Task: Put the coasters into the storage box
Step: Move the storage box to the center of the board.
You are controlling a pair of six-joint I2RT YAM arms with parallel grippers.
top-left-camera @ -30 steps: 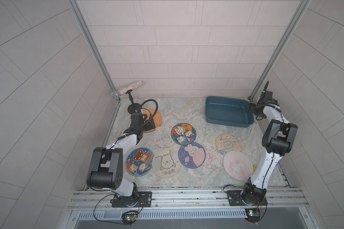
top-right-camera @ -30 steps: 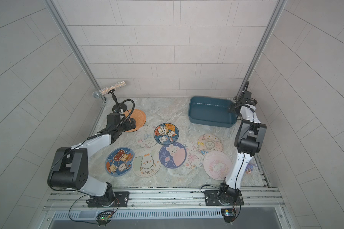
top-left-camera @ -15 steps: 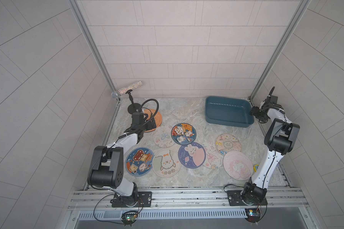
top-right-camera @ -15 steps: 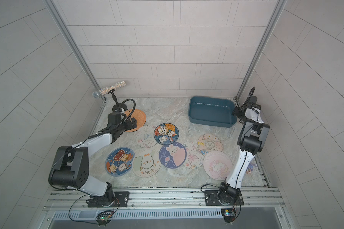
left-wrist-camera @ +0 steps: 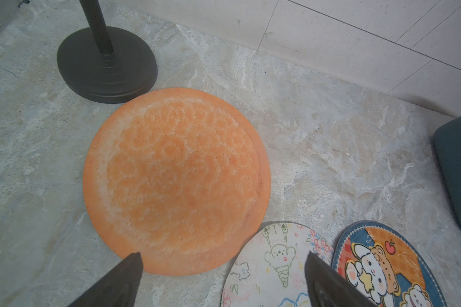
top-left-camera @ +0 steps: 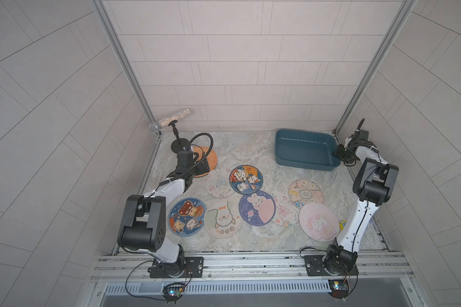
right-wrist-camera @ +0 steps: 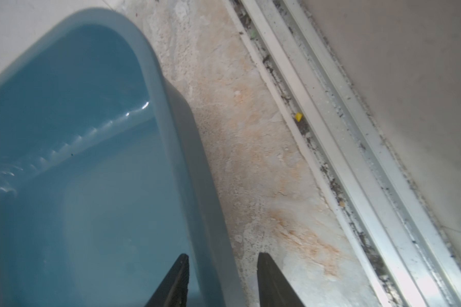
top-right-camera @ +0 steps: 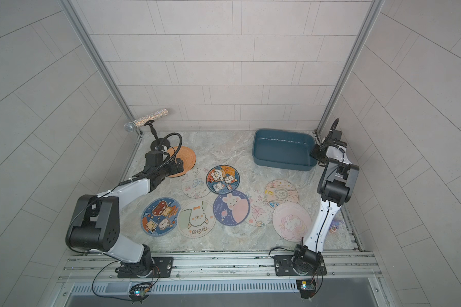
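Note:
Several coasters lie flat on the marble floor. The orange coaster is at the back left, with a white ice-cream one and a blue bear one beside it. My left gripper hangs open over the near edges of the orange and white coasters, holding nothing. The teal storage box stands empty at the back right. My right gripper straddles its right wall, one finger inside and one outside, with a gap still showing.
A microphone on a black round stand base stands right behind the orange coaster. A small yellow sticker lies by the right arm. A metal rail and tiled walls close in the floor near the box.
My right gripper has come down along the box's right end and its jaws have narrowed around the wall. The left arm and the coasters have not moved.

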